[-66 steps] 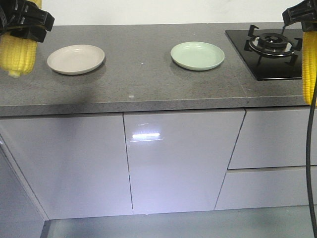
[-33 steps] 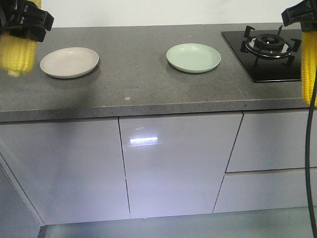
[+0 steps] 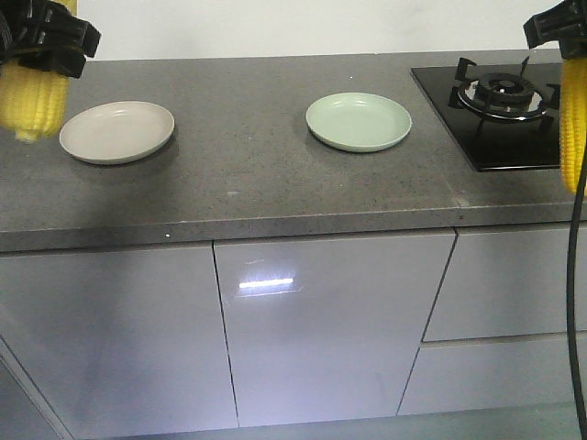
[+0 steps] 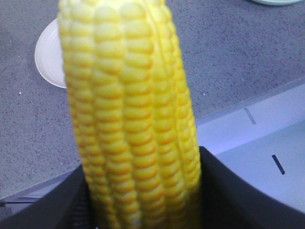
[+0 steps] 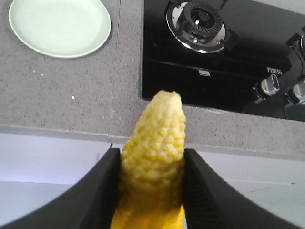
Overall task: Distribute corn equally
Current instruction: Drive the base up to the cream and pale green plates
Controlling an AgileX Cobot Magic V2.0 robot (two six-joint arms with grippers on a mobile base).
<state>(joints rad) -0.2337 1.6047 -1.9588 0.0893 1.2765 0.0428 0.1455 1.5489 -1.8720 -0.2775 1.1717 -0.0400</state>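
Note:
Each arm holds one yellow corn cob in the air before the counter. The left corn (image 3: 33,99) hangs point down from my left gripper (image 3: 50,41), which is shut on it; close up that corn (image 4: 128,119) fills the left wrist view between the black fingers (image 4: 228,191). My right gripper (image 3: 559,26) is shut on the right corn (image 3: 572,124), hanging at the right edge. The right wrist view shows its tip (image 5: 155,157) sticking out past both fingers (image 5: 102,186). A beige plate (image 3: 116,131) and a green plate (image 3: 358,121) lie bare on the counter.
A black gas hob (image 3: 500,101) with a burner sits at the counter's right end, just right of the green plate (image 5: 59,26). The grey stone countertop (image 3: 257,174) has a front edge over glossy white cabinet doors (image 3: 321,330). A black cable (image 3: 575,302) hangs down at far right.
The counter, plates and hob have shifted in the front view, the beige plate drifting left and lower. Both grippers keep their cobs in the same spots of the frame.

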